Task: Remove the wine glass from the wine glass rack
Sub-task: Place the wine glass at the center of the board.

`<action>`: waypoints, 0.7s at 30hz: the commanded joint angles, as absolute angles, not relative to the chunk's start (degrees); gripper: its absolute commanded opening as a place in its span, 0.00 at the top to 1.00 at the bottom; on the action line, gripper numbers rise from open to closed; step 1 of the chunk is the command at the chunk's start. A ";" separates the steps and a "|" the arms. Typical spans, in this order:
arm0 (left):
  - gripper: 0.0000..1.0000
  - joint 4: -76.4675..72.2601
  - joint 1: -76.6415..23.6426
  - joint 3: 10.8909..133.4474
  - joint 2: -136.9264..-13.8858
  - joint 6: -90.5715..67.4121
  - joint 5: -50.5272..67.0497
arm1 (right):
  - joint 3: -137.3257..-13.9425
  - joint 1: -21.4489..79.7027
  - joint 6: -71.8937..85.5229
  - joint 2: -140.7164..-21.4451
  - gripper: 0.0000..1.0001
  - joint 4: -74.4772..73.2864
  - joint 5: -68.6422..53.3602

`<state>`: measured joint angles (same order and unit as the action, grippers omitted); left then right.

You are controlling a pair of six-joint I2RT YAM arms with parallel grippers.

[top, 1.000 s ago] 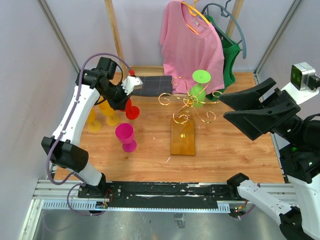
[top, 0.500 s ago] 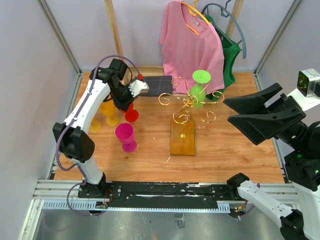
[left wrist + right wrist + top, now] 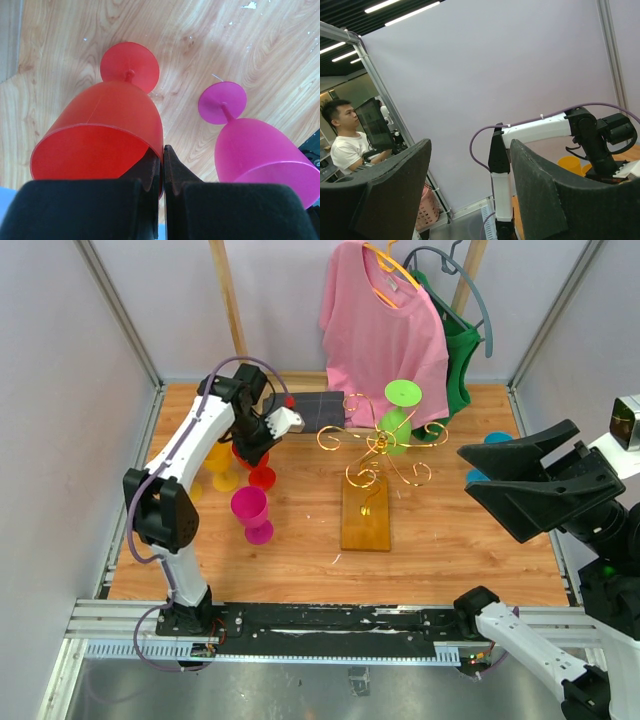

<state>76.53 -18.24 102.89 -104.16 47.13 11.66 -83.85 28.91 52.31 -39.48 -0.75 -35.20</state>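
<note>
Your left tool [image 3: 163, 155] pinches red wine glass [image 3: 100, 125] rim, right tool [image 3: 470, 150] gapes empty; jerk & it hits magenta glass [image 3: 260, 147]

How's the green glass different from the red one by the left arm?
The green glass hangs upside down on the rack, foot up. The red glass is upright, foot down at the table.
The left gripper has its jaws shut on the red glass's rim. Nothing grips the green glass.
The green glass sits mid-table and the red glass left of it.
Both are coloured stemmed glasses.
</note>
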 commanded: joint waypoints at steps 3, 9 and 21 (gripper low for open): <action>1.00 75.95 -18.81 104.69 -105.39 47.47 11.54 | -84.23 28.65 50.33 -38.66 0.34 -1.55 -33.67; 1.00 75.11 -18.80 104.16 -106.40 47.32 11.58 | -84.72 28.65 49.88 -39.02 0.34 -2.11 -33.75; 1.00 74.97 -19.12 104.03 -107.49 46.42 12.13 | -84.83 28.65 49.22 -38.94 0.34 -2.73 -33.34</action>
<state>75.13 -18.48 102.89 -107.11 46.94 11.64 -83.85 28.91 50.43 -39.27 -3.29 -34.20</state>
